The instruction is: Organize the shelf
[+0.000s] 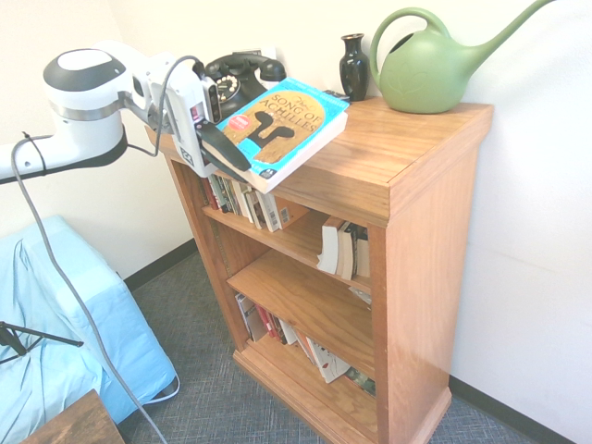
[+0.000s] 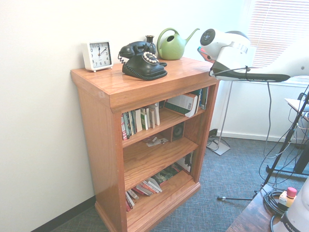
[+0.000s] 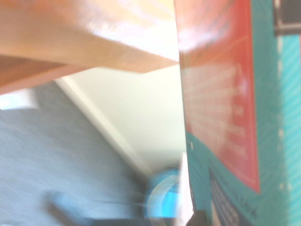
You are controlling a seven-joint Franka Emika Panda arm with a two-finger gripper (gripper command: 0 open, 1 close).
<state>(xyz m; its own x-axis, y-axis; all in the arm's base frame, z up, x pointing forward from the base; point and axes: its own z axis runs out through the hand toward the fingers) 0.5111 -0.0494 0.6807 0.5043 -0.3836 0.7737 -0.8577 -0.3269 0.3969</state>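
The shelf [image 1: 407, 157] is an orange-brown wooden bookcase with a thick top board and three tiers, also seen in the second exterior view [image 2: 125, 89]. My gripper [image 1: 242, 165] is shut on the near edge of a turquoise paperback [image 1: 282, 129], "The Song of Achilles". The book is lifted and tilted steeply above the top board's front corner, cover facing up. One dark finger [image 1: 222, 146] lies across the cover; the other is hidden under the book. The wrist view shows the book's red and turquoise cover [image 3: 235, 117] close up beside the top board's edge [image 3: 94, 42].
On the top board stand a black dial telephone [image 1: 242, 69], a dark vase [image 1: 353, 65], a green watering can [image 1: 430, 65] and a white clock [image 2: 97, 54]. Rows of books [image 1: 245, 199] fill parts of the tiers. A blue-draped object [image 1: 55, 314] sits beside the shelf.
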